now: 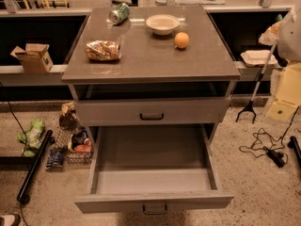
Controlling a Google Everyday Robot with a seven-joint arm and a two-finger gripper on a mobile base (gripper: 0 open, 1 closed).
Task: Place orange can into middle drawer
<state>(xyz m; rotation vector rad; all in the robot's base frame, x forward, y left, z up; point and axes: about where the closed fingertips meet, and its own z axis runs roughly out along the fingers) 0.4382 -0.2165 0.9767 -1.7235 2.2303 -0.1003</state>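
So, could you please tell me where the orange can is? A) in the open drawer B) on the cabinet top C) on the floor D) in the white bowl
B: the orange can lies on its side on the cabinet top, near its front left corner; the pincer is at the right edge of the view.

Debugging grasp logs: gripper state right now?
Gripper: at the right edge of the view, and its state cannot be told. The crushed golden-orange drink can lies unheld on the grey cabinet top.
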